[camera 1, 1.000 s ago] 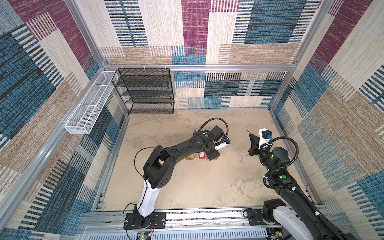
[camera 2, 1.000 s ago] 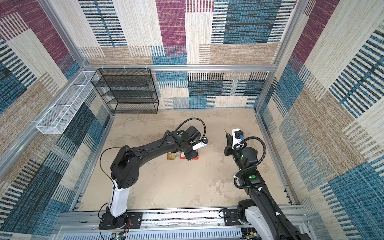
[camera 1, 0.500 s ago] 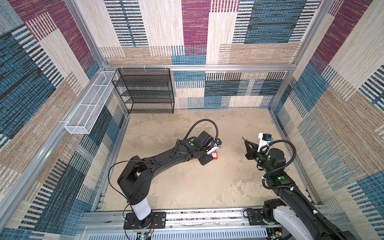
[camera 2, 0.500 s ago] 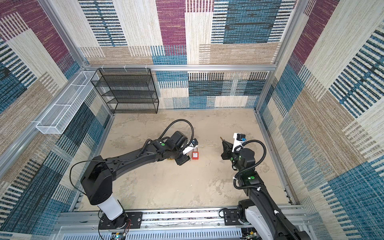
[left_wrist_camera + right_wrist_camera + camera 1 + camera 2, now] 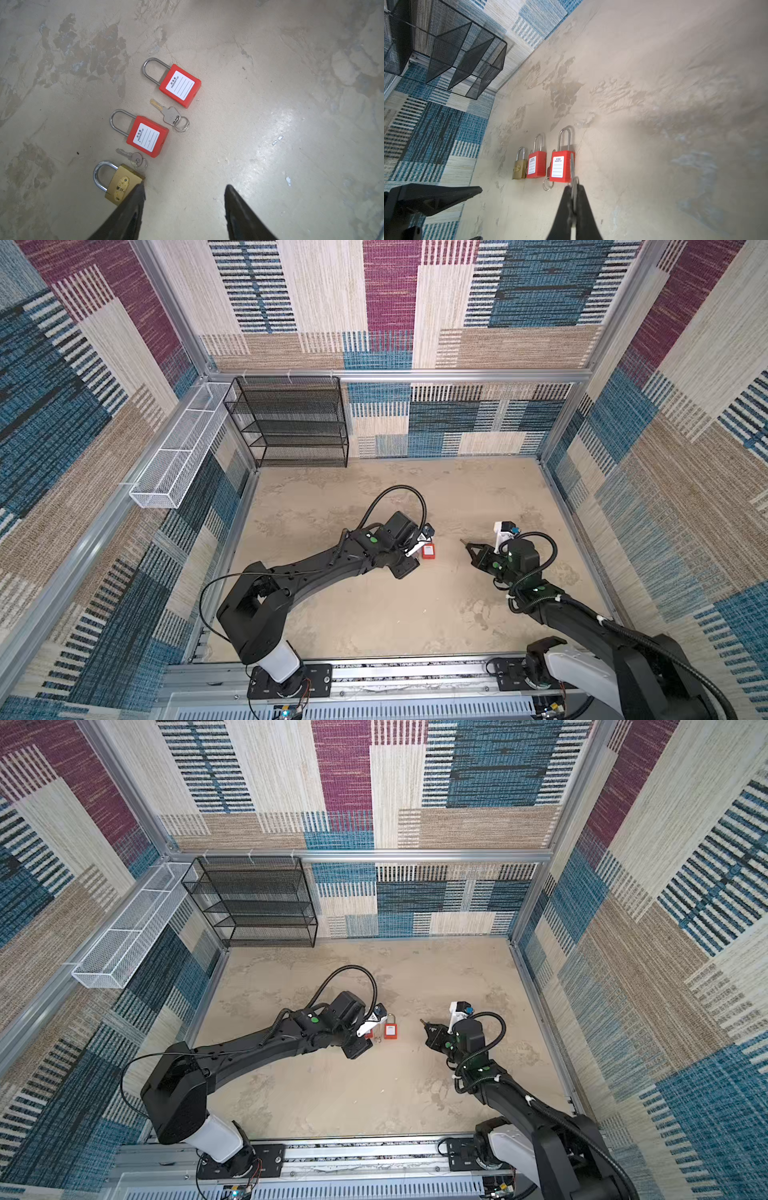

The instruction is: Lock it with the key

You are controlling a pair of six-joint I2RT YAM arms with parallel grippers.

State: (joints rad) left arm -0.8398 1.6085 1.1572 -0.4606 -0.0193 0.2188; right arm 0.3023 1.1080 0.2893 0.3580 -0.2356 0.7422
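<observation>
In both top views a red plastic padlock with a white label [image 5: 428, 551] lies flat and loose on the mottled beige tabletop [image 5: 374, 614], just right of centre. There, to my eye, sits the hazard: the right gripper [image 5: 470, 547], further right across a clear gap, aims a small silver key [image 5: 463, 540] at it. With nothing bracing the body, a push at the keyway would likely send it skidding. In the left wrist view the left gripper [image 5: 185, 188] hangs with its black fingers [image 5: 135, 203] well apart and empty. One tip overlaps a corner of a brass padlock [image 5: 119, 184], touching or not I cannot tell. A second red labelled padlock [image 5: 148, 137], a larger ringed key [image 5: 169, 113] and a smaller ringed key [image 5: 133, 155] share the row, so a wrong match seems possible. In the right wrist view the right gripper's jaws are pressed together on the key's head, blade toward the nearest red padlock; so thin a pinch may let it twist.
</observation>
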